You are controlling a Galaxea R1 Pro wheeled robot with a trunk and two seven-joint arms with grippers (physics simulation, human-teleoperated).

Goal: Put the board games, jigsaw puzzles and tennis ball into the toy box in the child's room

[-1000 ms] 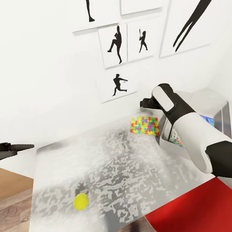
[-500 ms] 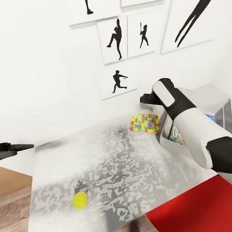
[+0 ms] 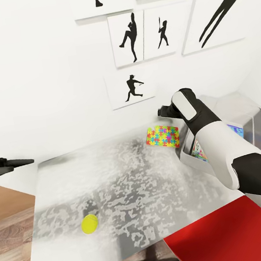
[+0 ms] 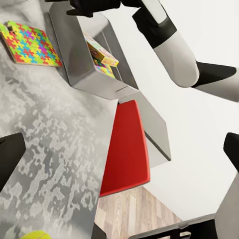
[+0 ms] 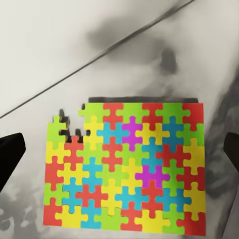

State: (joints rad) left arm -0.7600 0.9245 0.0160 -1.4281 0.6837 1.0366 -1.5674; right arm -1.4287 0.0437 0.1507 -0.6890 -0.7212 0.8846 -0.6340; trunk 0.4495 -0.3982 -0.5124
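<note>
Desk [image 3: 124, 177]: pale grey mottled top, standing against a white wall hung with black baseball-player silhouette prints [image 3: 132, 88]; wood-plank floor [image 3: 11, 230] at its left.
Jigsaw puzzle [image 3: 162, 136]: one thin multicoloured panel lying flat at the far right of the desk, just left of the toy box; a few pieces missing at one corner in the right wrist view [image 5: 127, 167].
Toy box [image 3: 244, 114]: light grey bin at the desk's far right corner; colourful flat boxes [image 3: 198, 152] lying tilted inside it, also seen in the left wrist view [image 4: 99, 52].
Tennis ball [image 3: 89, 223]: yellow-green, resting on the near left part of the desk, well apart from the puzzle and the bin.
Red flat panel [image 3: 228, 237]: at the near right edge of the desk.
Right tool [image 3: 164, 111]: on the white-and-black right arm, above the far edge of the puzzle; fingers spread wide to either side of the panel in the wrist view, holding nothing.
Left tool [image 3: 10, 164]: dark, at the left edge beyond the desk's far left corner; fingertips [image 4: 10, 162] set wide apart, empty.
</note>
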